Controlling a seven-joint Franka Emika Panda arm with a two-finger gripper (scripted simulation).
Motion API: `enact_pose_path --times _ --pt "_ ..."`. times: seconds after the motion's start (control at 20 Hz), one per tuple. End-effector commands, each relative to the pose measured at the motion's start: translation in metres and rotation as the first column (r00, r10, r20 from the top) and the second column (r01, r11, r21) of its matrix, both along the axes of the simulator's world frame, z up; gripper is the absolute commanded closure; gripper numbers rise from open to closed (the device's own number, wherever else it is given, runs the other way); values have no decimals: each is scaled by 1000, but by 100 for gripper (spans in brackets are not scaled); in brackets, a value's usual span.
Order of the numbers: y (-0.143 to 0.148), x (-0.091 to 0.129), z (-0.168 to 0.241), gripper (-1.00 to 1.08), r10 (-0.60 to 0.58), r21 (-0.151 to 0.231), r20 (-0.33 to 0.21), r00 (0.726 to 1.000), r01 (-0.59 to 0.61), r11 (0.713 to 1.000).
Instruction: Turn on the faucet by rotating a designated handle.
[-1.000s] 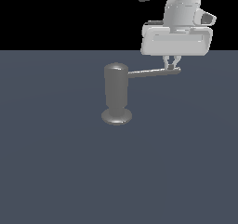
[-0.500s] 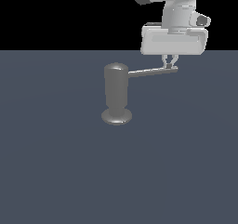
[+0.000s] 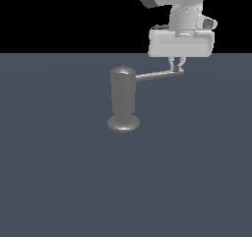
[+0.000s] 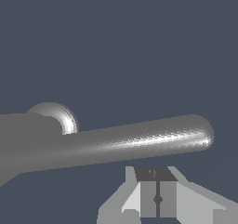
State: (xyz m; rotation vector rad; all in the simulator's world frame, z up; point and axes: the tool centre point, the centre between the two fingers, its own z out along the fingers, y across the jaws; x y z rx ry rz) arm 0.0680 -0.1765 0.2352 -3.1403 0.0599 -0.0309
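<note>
Dark slate ground runs flat under the faucet [image 3: 123, 101], whose handle [image 3: 156, 75] sticks out toward the exterior view's right; the gripper [image 3: 177, 67] hangs at the rod's tip, fingers [image 4: 153, 197] pressed together and grasping nothing. Judging by this, the pushing step is in hand: next, sweep the tip sideways around the body

Exterior camera is viewing me from afar, slightly above | my wrist camera is looking down, close | both are sharing the handle [image 3: 158, 74] [image 4: 139, 141].
</note>
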Motion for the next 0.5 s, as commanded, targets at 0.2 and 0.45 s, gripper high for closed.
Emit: enact_pose_path --times 0.2,0.45 --pt "4 19 -7 108 2 2 -4 1000 -2 1000" --pt "4 32 -8 108 -1 2 -7 1000 1 1000"
